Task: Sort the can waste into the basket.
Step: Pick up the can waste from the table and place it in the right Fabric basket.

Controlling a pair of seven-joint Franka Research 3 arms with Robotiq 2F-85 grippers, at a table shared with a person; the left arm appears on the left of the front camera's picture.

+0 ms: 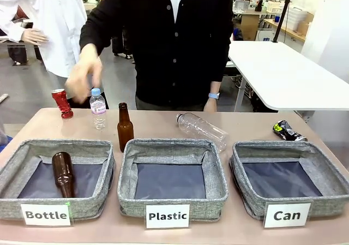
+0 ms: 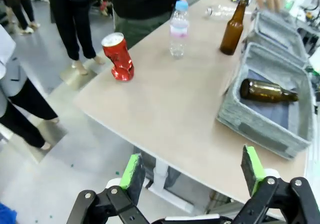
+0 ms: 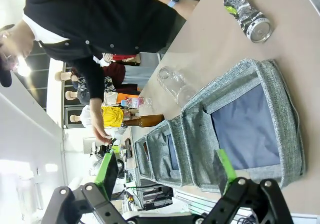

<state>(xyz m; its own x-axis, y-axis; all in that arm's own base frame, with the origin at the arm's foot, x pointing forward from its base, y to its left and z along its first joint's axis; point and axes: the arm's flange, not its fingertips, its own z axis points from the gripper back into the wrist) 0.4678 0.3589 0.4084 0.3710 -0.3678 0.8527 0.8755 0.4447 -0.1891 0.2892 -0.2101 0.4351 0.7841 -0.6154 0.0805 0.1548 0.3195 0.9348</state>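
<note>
Two crushed drink cans wait at opposite ends of the counter (image 1: 163,119): the red can (image 1: 62,103) stands upright at its far-left corner, while the dark can (image 1: 288,130), printed in green, yellow and white, lies on its side at the far-right corner, just behind the far rim of the empty grey basket (image 1: 289,147) labelled "Can". Both look light and thin-walled, so a firm squeeze would likely buckle them further. The painted metal may be slick, though the creases should offer purchase. The dented waist seems the best hold on each: from the side on the upright red can, from above across the narrow width on the lying one. A person's hand (image 1: 84,76), blurred, hovers well away from the red can. Along the counter's near edge, like baskets marked "Plastic" (image 1: 172,144) and "Bottle" (image 1: 60,144) sit beside the first, the latter holding one brown bottle (image 1: 63,174). A second brown bottle (image 1: 125,127) and a small water bottle (image 1: 97,108) stand behind them, and a clear bottle (image 1: 202,129) lies on its side. The robot's left hand (image 2: 192,168) is spread and empty off the counter's left end, and its right hand (image 3: 166,168), likewise released and holding nothing, hangs on the near side of the "Can" basket.
</note>
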